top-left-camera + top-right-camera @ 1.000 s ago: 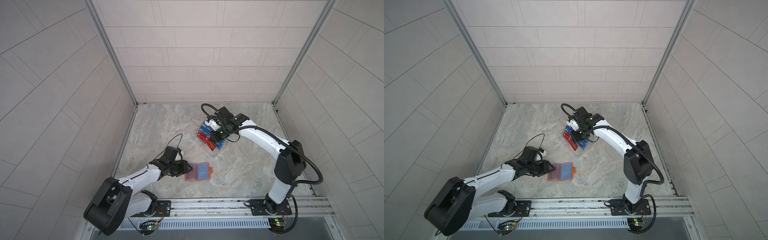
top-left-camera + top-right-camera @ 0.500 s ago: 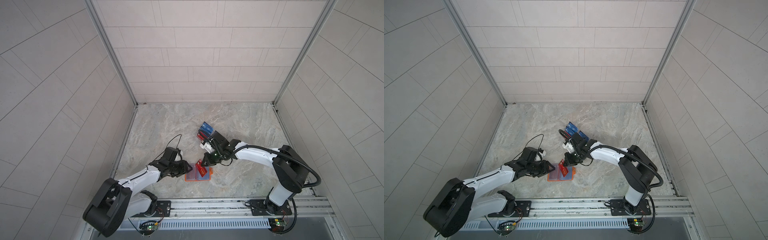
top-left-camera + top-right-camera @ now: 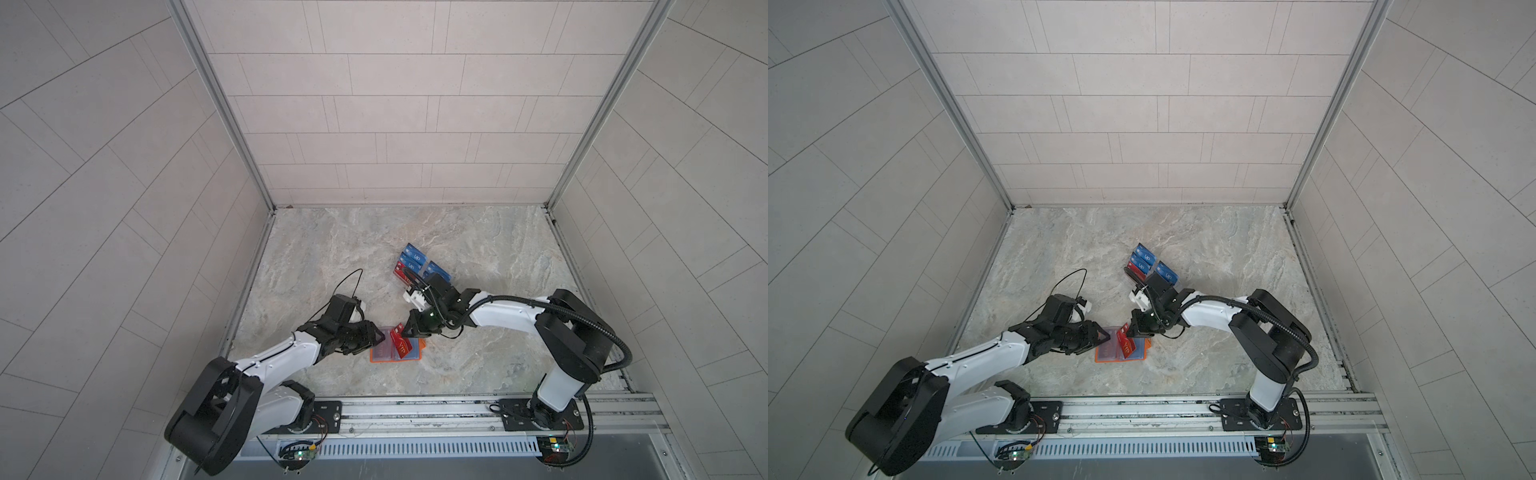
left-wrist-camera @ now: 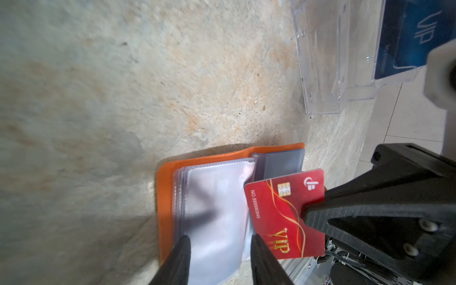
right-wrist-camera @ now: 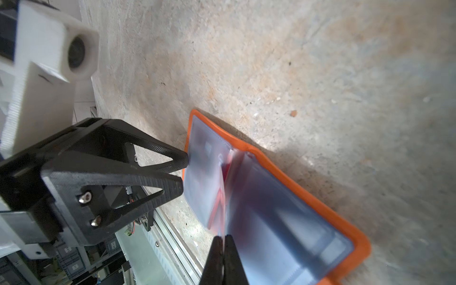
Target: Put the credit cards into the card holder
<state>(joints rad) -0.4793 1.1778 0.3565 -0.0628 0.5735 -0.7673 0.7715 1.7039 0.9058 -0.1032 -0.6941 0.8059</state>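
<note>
My right gripper [image 3: 404, 332] pinches the red card [image 3: 402, 348], its long axis running upper-left to lower-right over the open card holder [image 3: 375, 360]. My left gripper [image 3: 379, 338] sits half-spread on the sleeves.

Card holder [image 4: 164, 197]: orange, lying open, clear sleeves facing up. Red VIP card [image 4: 278, 214]: gold lettering, tilted on edge over the sleeves. Remaining credit cards [image 3: 412, 258], blue and red: grouped well apart.

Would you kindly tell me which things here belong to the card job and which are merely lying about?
Job: red card, in the right pincer; orange card holder; left pincer at it; racked cards.
Just there: clear rack; marble table.
</note>
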